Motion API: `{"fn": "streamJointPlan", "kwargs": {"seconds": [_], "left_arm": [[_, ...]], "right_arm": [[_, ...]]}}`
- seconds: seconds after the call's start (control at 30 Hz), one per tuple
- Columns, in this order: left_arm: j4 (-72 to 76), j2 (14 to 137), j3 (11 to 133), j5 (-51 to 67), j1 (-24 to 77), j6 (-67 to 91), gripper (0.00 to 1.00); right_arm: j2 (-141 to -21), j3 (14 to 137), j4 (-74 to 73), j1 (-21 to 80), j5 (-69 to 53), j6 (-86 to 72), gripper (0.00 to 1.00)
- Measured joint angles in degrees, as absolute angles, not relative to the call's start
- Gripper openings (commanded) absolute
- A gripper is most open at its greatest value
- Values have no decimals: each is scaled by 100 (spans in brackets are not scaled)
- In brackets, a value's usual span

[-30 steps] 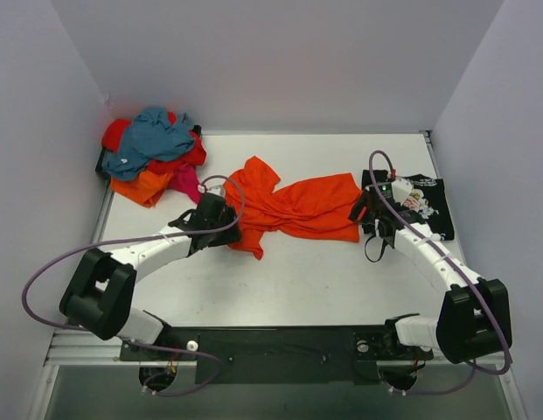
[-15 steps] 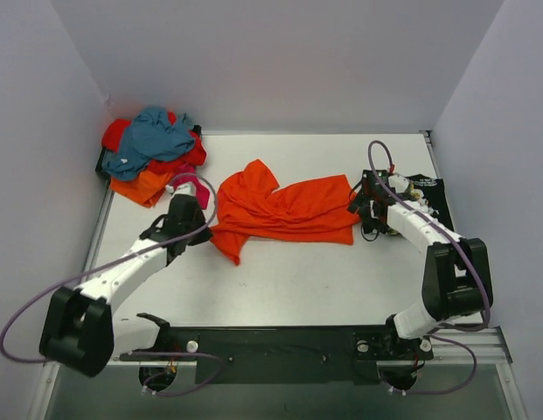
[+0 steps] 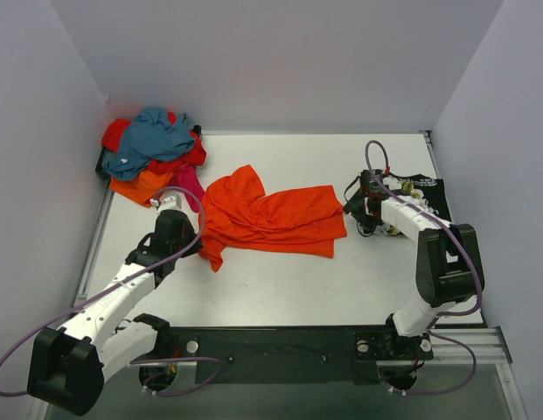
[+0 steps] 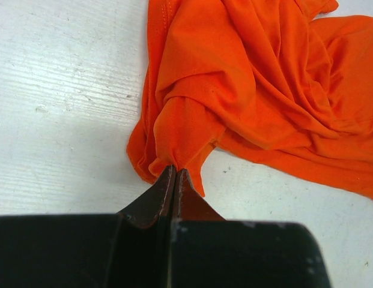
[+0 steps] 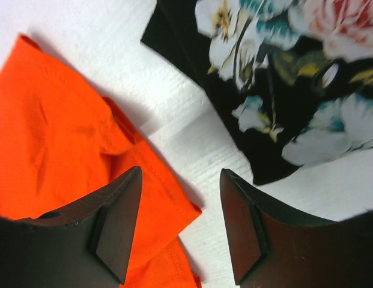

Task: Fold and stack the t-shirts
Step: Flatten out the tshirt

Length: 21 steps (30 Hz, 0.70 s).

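A bright orange t-shirt (image 3: pixel 275 219) lies crumpled across the middle of the table. My left gripper (image 3: pixel 199 248) is at its near left corner, shut on a bunched fold of the orange cloth (image 4: pixel 180 135), with the pinch at the fingertips (image 4: pixel 175 173). My right gripper (image 3: pixel 358 210) stands open just past the shirt's right edge. Its fingers straddle the orange hem corner (image 5: pixel 174 207) and bare table, holding nothing. A black floral t-shirt (image 3: pixel 428 197) lies flat beside it at the right (image 5: pixel 282 90). More t-shirts, teal, red, orange and pink, are heaped in a pile (image 3: pixel 153 153) at the back left.
White walls close in the table at the back and both sides. The pile sits in the back left corner, close to my left arm. The black base rail (image 3: pixel 271 346) runs along the near edge.
My left gripper shut on the orange shirt's corner and pulled it left and up. The shirt slid left, away from my right gripper, whose jaws have narrowed.
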<state>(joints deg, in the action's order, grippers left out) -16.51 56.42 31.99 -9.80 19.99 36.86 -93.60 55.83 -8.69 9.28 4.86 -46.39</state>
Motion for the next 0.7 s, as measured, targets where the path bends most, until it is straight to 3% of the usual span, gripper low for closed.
{"fn": "streamJointPlan", "kwargs": {"seconds": [0.13, 0.4, 0.53, 0.63, 0.7], "left_arm": [[-1656, 5625, 3183, -982, 1999, 3686, 0], [-1651, 5441, 3170, -985, 1999, 3684, 0], [-1649, 5435, 3142, -985, 1999, 3684, 0], [-1647, 5435, 3118, -993, 1999, 3684, 0], [-1623, 5446, 3103, -1026, 2001, 3684, 0]], "right_arm": [[-9260, 5207, -814, 1256, 473, -4890, 48], [-9045, 4633, -729, 1612, 447, -5354, 34], [-9113, 4652, -611, 1612, 462, -5422, 22], [-9282, 4779, -554, 1612, 478, -5450, 0], [-9358, 4845, -495, 1612, 473, -5472, 0]]}}
